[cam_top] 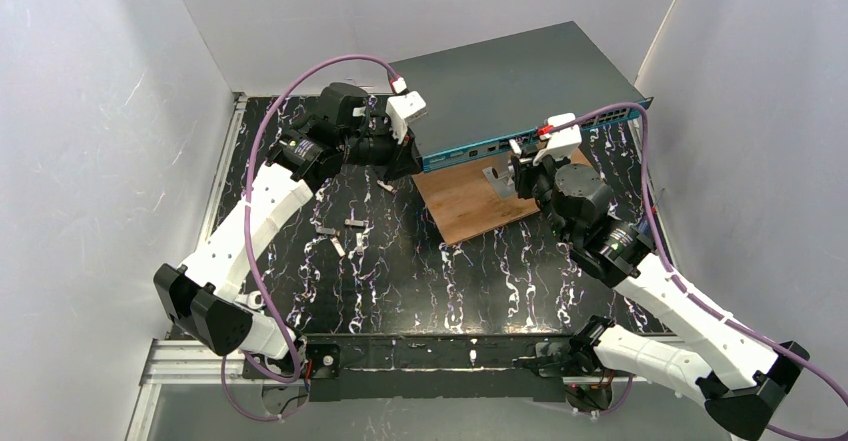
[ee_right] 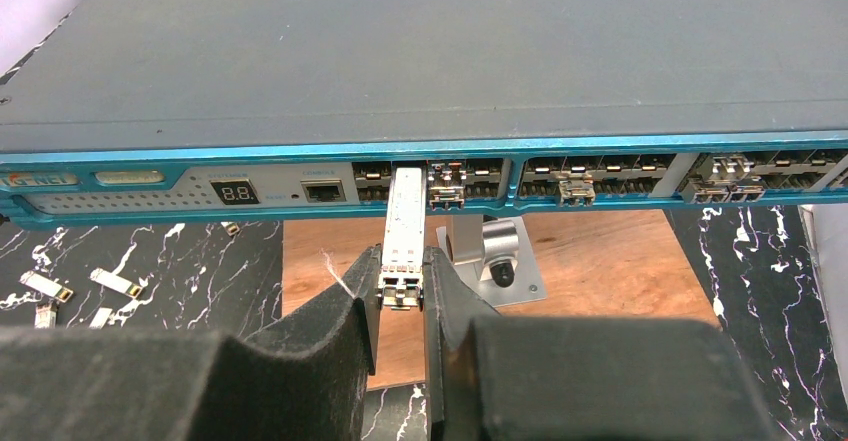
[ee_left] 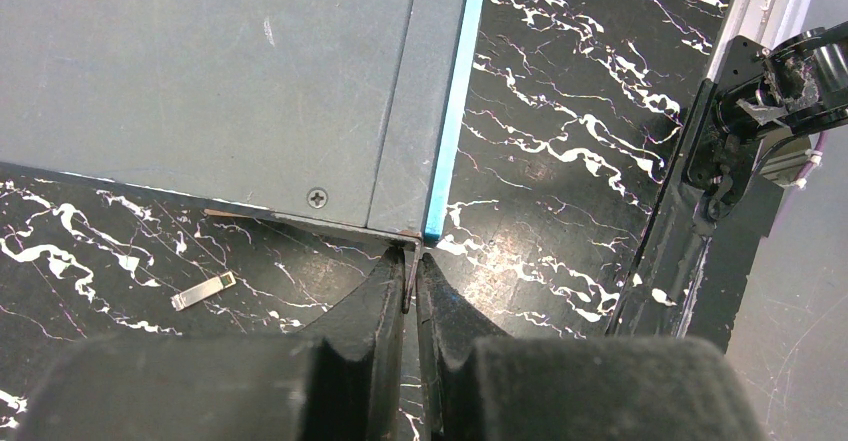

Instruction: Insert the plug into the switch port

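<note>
At frame centre, plug (ee_right: 404,216) pinched by its rear sides in right hand (ee_right: 402,271), nose at a socket of switch (ee_right: 400,61); probably light, stiff, smooth metal, so slippery; left hand (ee_left: 413,263) closed on thin edge at switch corner.

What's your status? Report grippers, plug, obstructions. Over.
Left gripper shut on thin edge at switch corner. Right gripper shut on plug, nose at switch face. Nothing blocking; another module seated alongside.
</note>
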Motion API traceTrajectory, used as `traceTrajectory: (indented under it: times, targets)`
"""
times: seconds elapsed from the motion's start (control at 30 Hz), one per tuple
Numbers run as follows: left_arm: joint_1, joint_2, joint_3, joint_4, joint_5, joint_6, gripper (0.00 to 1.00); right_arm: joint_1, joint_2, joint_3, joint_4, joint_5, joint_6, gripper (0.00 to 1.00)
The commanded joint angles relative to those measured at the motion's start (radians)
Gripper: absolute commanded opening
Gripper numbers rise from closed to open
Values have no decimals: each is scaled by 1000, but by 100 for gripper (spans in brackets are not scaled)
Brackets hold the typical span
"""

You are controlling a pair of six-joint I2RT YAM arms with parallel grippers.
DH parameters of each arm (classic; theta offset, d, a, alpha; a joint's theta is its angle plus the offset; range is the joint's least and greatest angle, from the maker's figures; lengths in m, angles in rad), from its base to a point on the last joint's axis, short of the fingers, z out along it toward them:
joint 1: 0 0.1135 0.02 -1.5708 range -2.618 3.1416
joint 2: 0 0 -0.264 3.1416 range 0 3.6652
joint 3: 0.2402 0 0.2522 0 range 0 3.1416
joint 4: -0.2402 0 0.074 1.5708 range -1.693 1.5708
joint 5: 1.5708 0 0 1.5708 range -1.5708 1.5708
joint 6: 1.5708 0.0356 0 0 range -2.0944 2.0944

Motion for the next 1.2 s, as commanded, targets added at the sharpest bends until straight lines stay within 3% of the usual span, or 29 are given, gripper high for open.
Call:
traceTrajectory:
  times: [0.0,1.17]
  targets:
    - [-18,-32,-1,-64,76,-3,0,1,-20,47,62,15,-9,1]
    - [-18,-37,0,-65,70,-2,0,1,-27,34,23,29,11,1]
